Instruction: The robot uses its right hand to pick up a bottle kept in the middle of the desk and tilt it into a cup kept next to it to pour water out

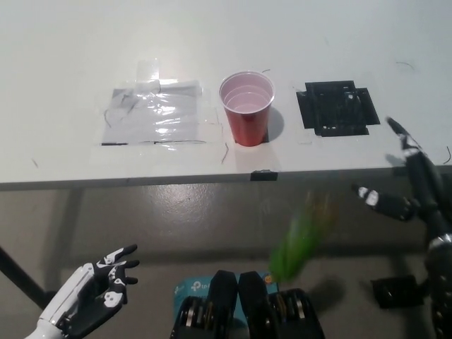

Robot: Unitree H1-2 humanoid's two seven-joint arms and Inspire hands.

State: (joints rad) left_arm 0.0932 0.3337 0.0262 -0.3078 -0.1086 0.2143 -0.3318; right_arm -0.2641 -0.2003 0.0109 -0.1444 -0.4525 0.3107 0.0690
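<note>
Bottle off the worktop, falling

The green bottle (300,236) blurs below the edge, at five o'clock from the cup (246,107); right hand (406,191) fingers spread, empty. Smooth, light plastic, probably slippery: grip mid-body. Left hand (99,289) idles open.

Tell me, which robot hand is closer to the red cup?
The right robot hand, open off the desk's front right corner. The left robot hand is open, low at the lower left, well below the red cup.
</note>
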